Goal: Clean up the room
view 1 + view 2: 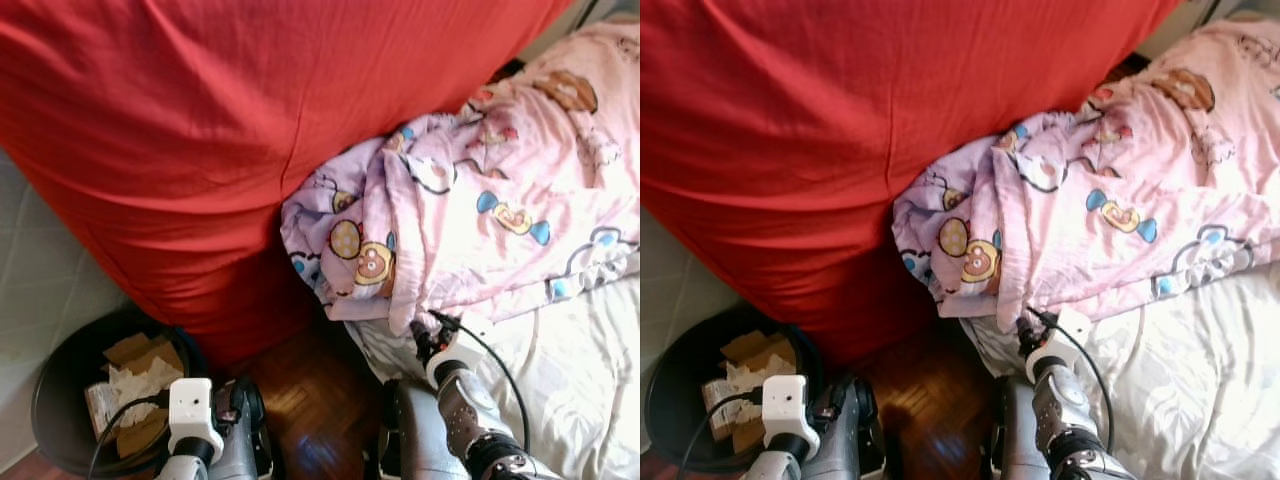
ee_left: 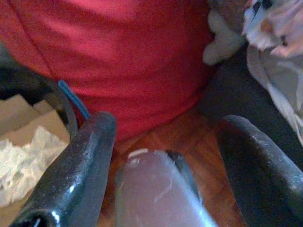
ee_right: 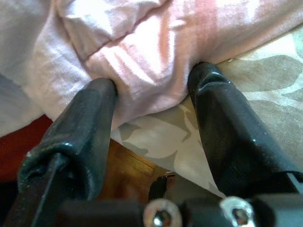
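A pink blanket point(image 1: 480, 220) printed with cartoon figures lies bunched on the bed, its lower edge hanging over the white sheet point(image 1: 580, 370). My right gripper point(image 3: 154, 80) is open at that edge, with a fold of the blanket point(image 3: 142, 56) between its fingertips. From the head views the right gripper point(image 1: 422, 335) is tucked just under the blanket's hem. My left gripper point(image 2: 168, 125) is open and holds nothing. It sits low over the wooden floor, next to a black bin point(image 1: 45, 385).
A big red fabric mass point(image 1: 250, 130) fills the upper left and leans against the blanket. The bin holds cardboard point(image 1: 140, 352) and crumpled tissue point(image 1: 140, 382). Dark wooden floor point(image 1: 310, 390) shows between the bin and the bed.
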Controlling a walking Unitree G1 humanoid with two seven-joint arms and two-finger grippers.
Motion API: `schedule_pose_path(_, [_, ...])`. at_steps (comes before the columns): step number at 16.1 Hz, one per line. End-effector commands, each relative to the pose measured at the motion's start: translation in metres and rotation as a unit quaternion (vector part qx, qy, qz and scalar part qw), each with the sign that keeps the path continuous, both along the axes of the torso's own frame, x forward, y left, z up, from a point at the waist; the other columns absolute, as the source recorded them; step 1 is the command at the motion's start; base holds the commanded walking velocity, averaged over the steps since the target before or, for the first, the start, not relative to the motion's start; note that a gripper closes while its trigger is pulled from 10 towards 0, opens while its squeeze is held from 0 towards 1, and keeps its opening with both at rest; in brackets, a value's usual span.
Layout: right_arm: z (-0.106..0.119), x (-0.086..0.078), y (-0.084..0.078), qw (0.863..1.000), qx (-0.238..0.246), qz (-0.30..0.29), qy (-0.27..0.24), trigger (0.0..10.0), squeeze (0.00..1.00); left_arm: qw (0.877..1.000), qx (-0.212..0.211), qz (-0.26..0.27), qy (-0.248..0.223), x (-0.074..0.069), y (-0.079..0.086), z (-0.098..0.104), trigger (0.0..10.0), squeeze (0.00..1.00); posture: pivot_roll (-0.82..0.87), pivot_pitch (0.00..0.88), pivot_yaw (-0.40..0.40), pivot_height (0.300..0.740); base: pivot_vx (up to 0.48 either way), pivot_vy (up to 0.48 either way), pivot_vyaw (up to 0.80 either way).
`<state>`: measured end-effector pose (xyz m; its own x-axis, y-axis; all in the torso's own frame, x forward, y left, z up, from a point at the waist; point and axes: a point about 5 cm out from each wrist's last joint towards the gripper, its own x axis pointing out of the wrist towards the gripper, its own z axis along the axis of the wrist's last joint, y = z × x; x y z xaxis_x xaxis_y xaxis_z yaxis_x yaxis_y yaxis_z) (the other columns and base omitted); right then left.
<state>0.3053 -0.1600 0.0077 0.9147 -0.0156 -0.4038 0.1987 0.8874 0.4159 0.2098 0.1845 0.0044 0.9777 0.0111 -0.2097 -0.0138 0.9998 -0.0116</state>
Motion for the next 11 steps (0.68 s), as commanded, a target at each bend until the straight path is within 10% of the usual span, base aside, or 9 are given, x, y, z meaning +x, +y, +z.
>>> schedule_pose_path(1, [-0.002, -0.002, 0.001, 1.0, 0.014, -0.005, -0.001, 10.0, 0.0, 1.0, 0.008, -0.007, 0.021, -0.009, 0.0, -0.006, 10.0, 0.0, 0.04, 0.302, -0.014, 0.584, 0.0, 0.0, 0.0])
schedule_pose_path(11, [0.014, 0.007, 0.011, 0.995, 0.067, 0.011, -0.077, 10.0, 0.0, 1.0, 0.013, -0.009, 0.024, -0.011, -0.002, -0.003, 10.0, 0.0, 0.04, 0.311, -0.012, 0.584, 0.0, 0.0, 0.0])
